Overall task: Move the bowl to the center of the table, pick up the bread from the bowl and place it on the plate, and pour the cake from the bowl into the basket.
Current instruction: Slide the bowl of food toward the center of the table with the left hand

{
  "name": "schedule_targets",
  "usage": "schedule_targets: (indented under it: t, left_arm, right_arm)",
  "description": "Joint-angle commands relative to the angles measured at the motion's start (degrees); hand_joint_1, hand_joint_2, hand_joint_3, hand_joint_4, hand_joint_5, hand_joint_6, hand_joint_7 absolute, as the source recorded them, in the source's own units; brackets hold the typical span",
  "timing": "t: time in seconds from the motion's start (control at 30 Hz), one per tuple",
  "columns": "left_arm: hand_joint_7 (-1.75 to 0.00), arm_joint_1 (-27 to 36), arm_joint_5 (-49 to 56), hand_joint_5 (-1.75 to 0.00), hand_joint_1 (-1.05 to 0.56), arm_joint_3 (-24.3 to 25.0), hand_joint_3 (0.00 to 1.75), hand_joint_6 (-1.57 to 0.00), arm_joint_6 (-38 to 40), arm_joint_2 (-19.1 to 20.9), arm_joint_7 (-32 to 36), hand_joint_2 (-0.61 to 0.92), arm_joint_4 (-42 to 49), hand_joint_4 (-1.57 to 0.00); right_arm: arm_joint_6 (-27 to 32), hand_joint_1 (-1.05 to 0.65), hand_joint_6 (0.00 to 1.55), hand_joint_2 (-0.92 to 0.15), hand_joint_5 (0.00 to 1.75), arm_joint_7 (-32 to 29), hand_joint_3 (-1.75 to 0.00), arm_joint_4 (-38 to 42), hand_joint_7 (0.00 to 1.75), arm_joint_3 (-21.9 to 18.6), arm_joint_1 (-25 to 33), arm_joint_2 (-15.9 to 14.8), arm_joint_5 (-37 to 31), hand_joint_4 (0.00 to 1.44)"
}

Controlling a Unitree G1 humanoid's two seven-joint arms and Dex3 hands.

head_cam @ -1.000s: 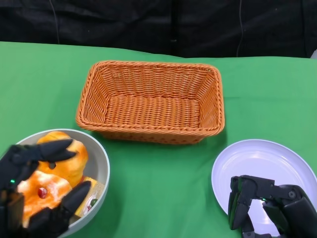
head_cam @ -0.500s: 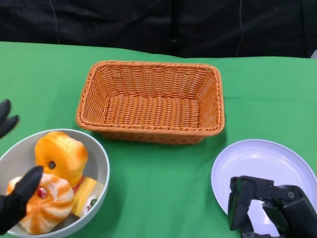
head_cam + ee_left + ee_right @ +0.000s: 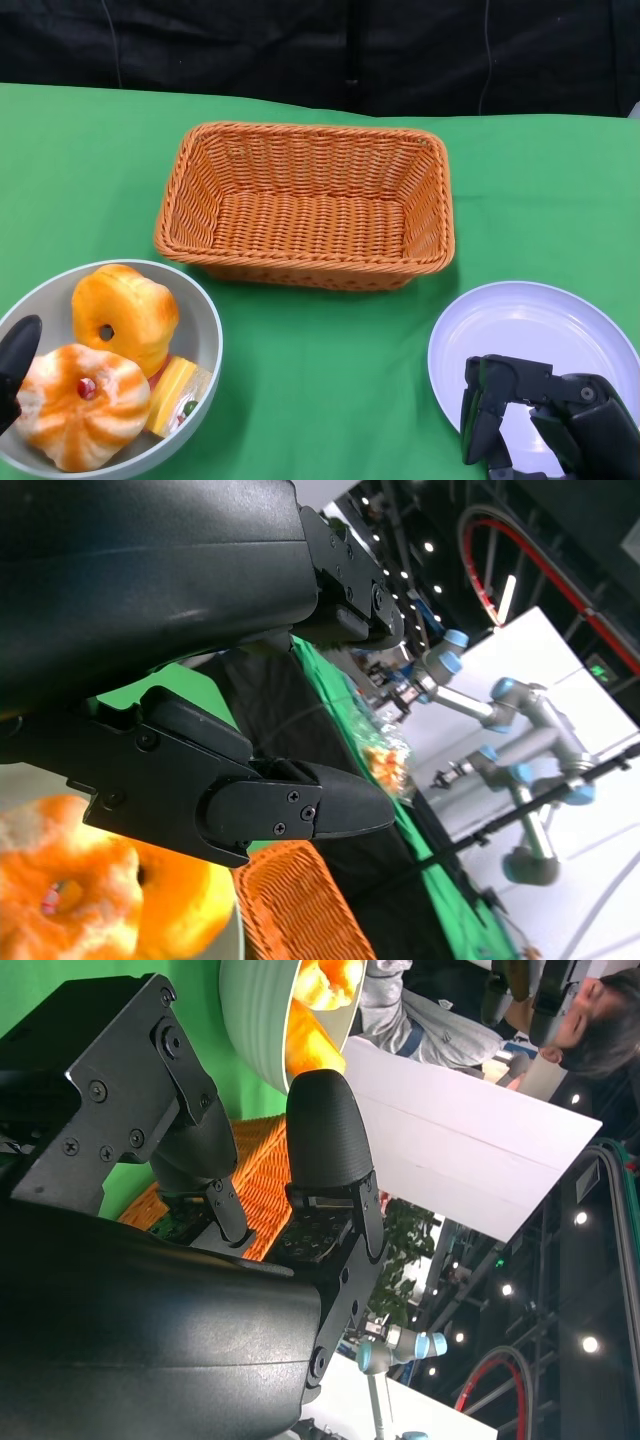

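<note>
The table (image 3: 330, 400) is covered by a green cloth, and everything is seen on it. The basket (image 3: 305, 205), woven and orange, is placed far ahead of both robot hands, between them, and nothing is seen inside it.

The plate (image 3: 530, 330) is white and lies at the right side, directly under and ahead of the right robot hand (image 3: 545, 420). This robot hand is seen over the near edge of the plate with its fingers curled inward, and nothing is held in it.

The bowl (image 3: 205, 335) is grey and stands at the left near corner, well apart from the plate and just beside the near left corner of the basket. It is found directly beside the left robot hand (image 3: 15, 365), of which only a small black part is shown at the left edge of the head view, at the bowl's rim. Whether the rim is touched cannot be told. In the left wrist view the fingers (image 3: 270, 805) are spread apart and nothing is held between them.

In the bowl, a round bread (image 3: 85, 405) with a red centre lies nearest to the left robot hand. A second bread (image 3: 125, 315), yellow-orange, is placed behind it. A small yellow cake (image 3: 178, 395) is pressed between the breads and the bowl's right wall.
</note>
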Motion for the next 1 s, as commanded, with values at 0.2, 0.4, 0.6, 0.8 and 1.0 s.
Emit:
schedule_targets:
  t: [0.2, 0.4, 0.6, 0.8, 1.0]
  left_arm:
    - [0.0, -0.26, 3.72, -0.38, -0.62, -0.02, 0.49, -0.27, 4.11, -0.39, 2.22, 0.92, -0.94, 0.0]
    - [0.0, -1.57, 1.14, -0.37, -0.6, 1.08, 0.52, -0.26, 6.36, 0.05, 1.61, 0.92, 1.2, 0.0]
    - [0.0, -1.56, -2.17, -0.36, -0.58, 1.25, 0.55, -0.23, 10.9, 1.12, -0.15, 0.92, 1.42, 0.0]
    - [-0.01, -1.49, -5.44, -0.2, -0.54, 1.17, 0.58, -0.15, 16.27, 2.01, -2.24, 0.92, 1.81, 0.0]
    - [-0.01, -2.64, -7.18, -0.16, -0.59, 2.03, 0.61, -0.14, 16.94, 1.91, -1.48, 0.92, 6.83, 0.0]
  right_arm:
    - [-0.42, 0.28, 0.85, -0.27, 1.75, -1.16, -1.75, -0.76, 1.59, -0.55, 0.33, -0.3, -0.96, 0.94]
    - [0.2, 0.29, 0.86, -0.27, 1.75, -0.82, -1.75, -0.65, 1.58, -0.07, 0.2, -0.2, 0.13, 0.94]
    - [0.6, 0.29, 0.85, -0.27, 1.75, -0.62, -1.75, -0.8, 1.58, 0.19, 0.29, -0.37, 0.63, 0.93]
    - [0.46, 0.29, 0.85, -0.27, 1.75, -0.69, -1.75, -0.87, 1.58, 0.17, 0.42, -0.47, 0.44, 0.92]
    - [0.16, 0.3, 0.85, -0.27, 1.75, -0.69, -1.75, -0.72, 1.58, 0.1, 0.37, -0.47, 0.55, 0.93]
